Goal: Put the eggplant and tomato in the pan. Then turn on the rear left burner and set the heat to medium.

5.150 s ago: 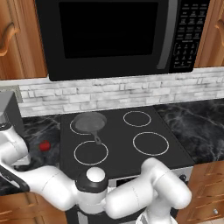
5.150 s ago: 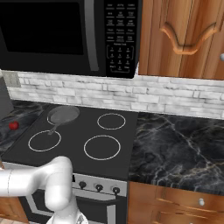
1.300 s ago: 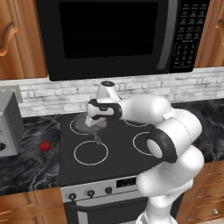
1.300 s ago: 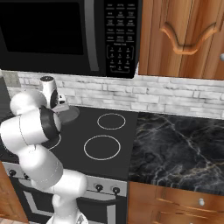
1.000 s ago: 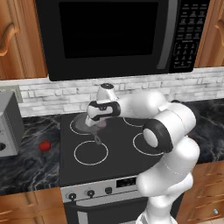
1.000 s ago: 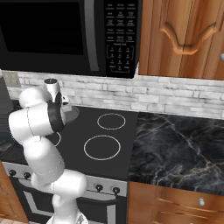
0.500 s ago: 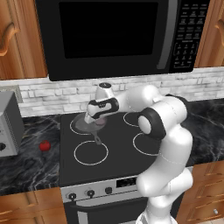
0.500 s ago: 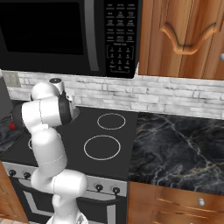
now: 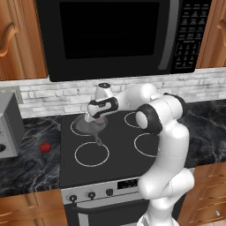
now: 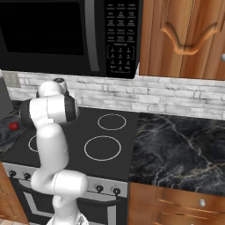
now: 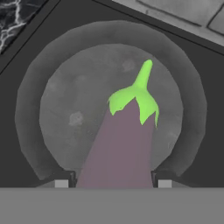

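From the left base view, the arm reaches forward over the black cooktop (image 9: 119, 145) and the end effector (image 9: 94, 118) hangs just above the pan (image 9: 86, 126), which sits on the rear left burner (image 9: 87, 125). The pan's short handle points toward the front burner ring. The tomato (image 9: 44, 147) lies on the dark marble worktop (image 9: 26, 163), to the left of the stove and well apart from the pan.

From the right base view, the arm's thick white body covers the pan. The tomato (image 10: 14, 126) shows as a small red ball at the far left.

In the hand view, the eggplant (image 11: 122, 144) is pinched between the two fingertips (image 11: 61, 183), its green stem cap pointing away from the hand. It hangs over the middle of the pan (image 11: 65, 113), and I cannot tell if it touches the pan's floor.
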